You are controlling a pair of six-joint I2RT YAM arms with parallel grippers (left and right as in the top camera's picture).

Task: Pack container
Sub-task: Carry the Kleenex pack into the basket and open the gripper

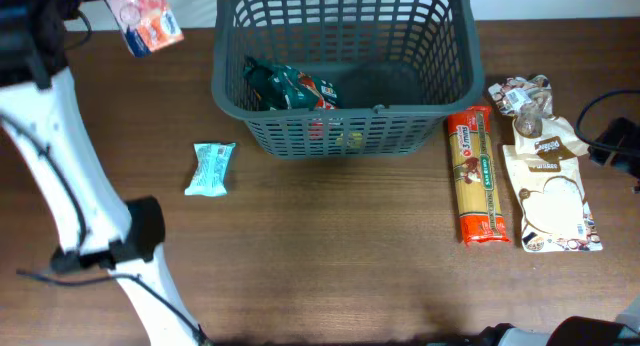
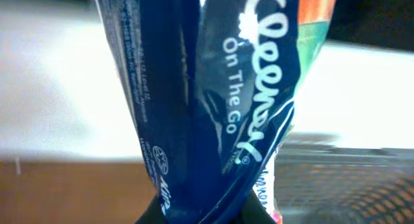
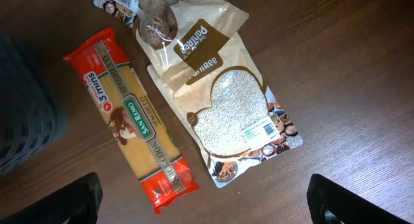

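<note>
1. Brown wood tabletop (image 1: 330, 256), seen from overhead; white backdrop along the 12 o'clock edge.
2. Basket (image 1: 345, 136) stands upright at 12 o'clock on the tabletop, dark grey with slotted sides.
3. Green packet (image 1: 285, 86) lies inside the basket, against its 9 o'clock wall; the floor toward 3 o'clock is bare.
4. Blue packet (image 1: 211, 169) lies flat on the tabletop at 8 o'clock from the basket, apart from it.
5. Pasta (image 1: 478, 176), a long red-ended pack, lies at 4 o'clock from the basket, its top end just beside the basket's corner.
6. Grain bag (image 1: 550, 191) lies just beside the pasta at its 3 o'clock; a crumpled clear bag (image 1: 522, 94) sits at its 12 o'clock end.
7. Left end effector (image 2: 202, 216) is raised at 10 o'clock from the basket, nearly closed and pinching a dark blue tissue pack (image 2: 194, 88), which fills the wrist view.
8. Right end effector (image 3: 207, 201) is spread wide and holds nothing; it hangs above the pasta and grain bag.
</note>
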